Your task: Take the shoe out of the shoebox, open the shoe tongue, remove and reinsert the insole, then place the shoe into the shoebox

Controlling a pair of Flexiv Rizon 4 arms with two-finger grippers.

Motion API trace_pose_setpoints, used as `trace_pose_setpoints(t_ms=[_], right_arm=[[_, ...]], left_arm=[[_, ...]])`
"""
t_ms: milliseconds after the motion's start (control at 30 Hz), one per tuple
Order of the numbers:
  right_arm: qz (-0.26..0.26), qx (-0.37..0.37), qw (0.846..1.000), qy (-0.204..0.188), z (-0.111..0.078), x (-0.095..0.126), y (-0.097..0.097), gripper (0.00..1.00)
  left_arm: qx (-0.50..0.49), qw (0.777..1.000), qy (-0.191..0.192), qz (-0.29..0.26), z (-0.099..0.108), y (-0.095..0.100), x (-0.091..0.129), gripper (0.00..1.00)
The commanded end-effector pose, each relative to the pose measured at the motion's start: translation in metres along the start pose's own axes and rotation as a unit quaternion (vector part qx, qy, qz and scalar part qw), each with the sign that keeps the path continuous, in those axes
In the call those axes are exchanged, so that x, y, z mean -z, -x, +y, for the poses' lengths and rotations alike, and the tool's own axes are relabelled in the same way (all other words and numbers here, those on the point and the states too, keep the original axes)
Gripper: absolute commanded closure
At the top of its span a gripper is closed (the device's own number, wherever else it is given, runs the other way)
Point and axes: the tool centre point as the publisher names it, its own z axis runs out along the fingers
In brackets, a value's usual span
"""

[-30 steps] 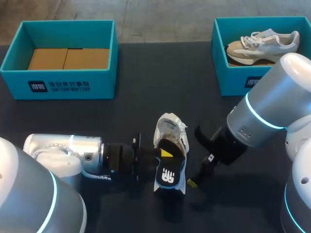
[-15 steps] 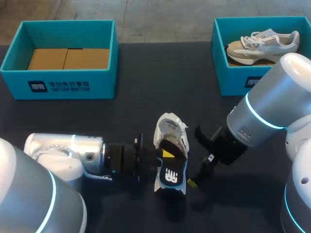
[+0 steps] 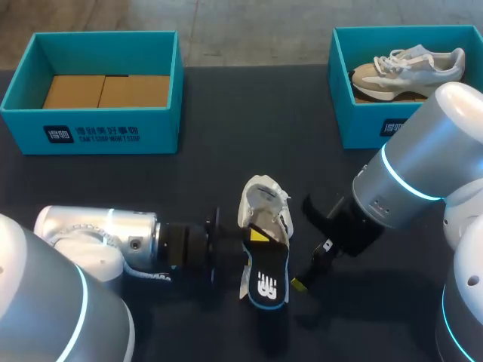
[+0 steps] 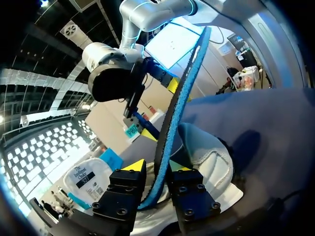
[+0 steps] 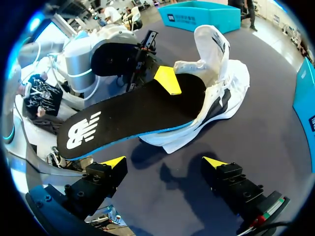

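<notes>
Left gripper (image 4: 157,167) holds the insole (image 3: 264,279), half out of the shoe (image 3: 264,200) at mid-table.
Its fingers pinch the blue-edged insole from both sides; the insole's far end sits inside the white shoe. The right gripper (image 5: 165,164) is spread wide and holds nothing, just beside the shoe. Bare dark table (image 3: 226,128) separates the shoe from two teal shoeboxes at the far edge: left shoebox (image 3: 90,136), and right shoebox (image 3: 362,128) with a second shoe (image 3: 407,68).

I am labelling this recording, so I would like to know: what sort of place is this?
Probably a robot test bench, not a shop: on a dark table, the left gripper holds the insole of a shoe, and two teal shoeboxes stand behind.
</notes>
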Motion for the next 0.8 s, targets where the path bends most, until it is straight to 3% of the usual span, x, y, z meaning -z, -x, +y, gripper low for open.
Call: trace_pose_setpoints(t_ms=[33,233,800], right_arm=[[-0.001,0.0,1.0,0.0,0.0,-0.001,-0.001,0.0],[-0.001,0.0,1.0,0.0,0.0,-0.001,-0.001,0.0],[-0.001,0.0,1.0,0.0,0.0,-0.001,-0.001,0.0]], left_arm=[[-0.002,1.0,0.001,0.001,-0.006,-0.005,0.001,0.7],[-0.008,1.0,-0.001,0.004,-0.013,-0.004,0.001,0.67],[-0.031,0.999,0.018,0.017,-0.032,0.002,0.004,0.7]])
